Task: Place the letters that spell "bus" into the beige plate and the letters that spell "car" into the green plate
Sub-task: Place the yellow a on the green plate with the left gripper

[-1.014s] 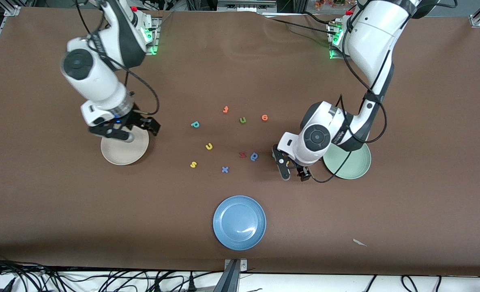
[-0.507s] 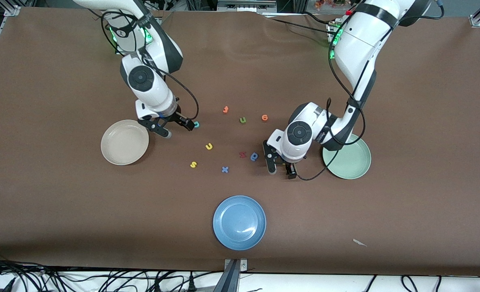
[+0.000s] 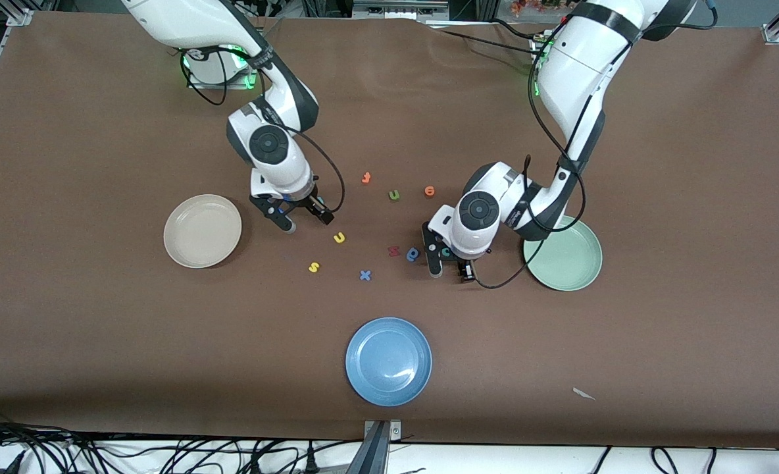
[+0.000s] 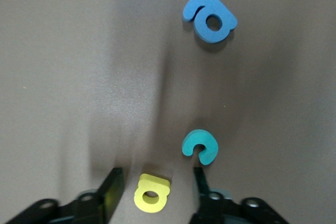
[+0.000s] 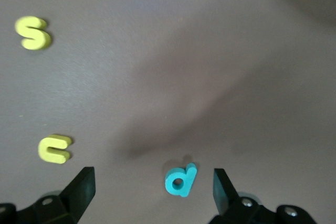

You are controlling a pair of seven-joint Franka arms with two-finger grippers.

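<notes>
Down on the brown desk [image 3: 100,329], the letters lie scattered between the beige plate [image 3: 202,230], toward the right arm's end, and the green plate [image 3: 570,263], toward the left arm's end. The right pincer [image 3: 307,220] hangs low over the desk just beside the beige plate, its fingers [image 5: 84,182] wide apart. The right wrist view shows the teal d [image 5: 180,179] flat on the desk between them, touched by neither. The yellow u [image 3: 339,237] and yellow s [image 3: 314,266] lie close by, both nearer the front camera than that pincer. The left pincer [image 3: 451,263] is low over the desk beside the green plate. Its fingers [image 4: 110,187] stand apart on either side of the yellow a [image 4: 152,193], with a small gap showing on each side. The teal c [image 4: 199,147] lies just beside the a, and a dark blue letter [image 3: 413,253] lies near them, toward the middle of the desk. Farther from the camera sit an orange f [image 3: 366,178], a green u [image 3: 394,195] and an orange e [image 3: 429,191]. A red letter [image 3: 393,250] and a blue x [image 3: 364,275] lie mid-desk, and a blue plate [image 3: 388,361] sits nearest the camera.
</notes>
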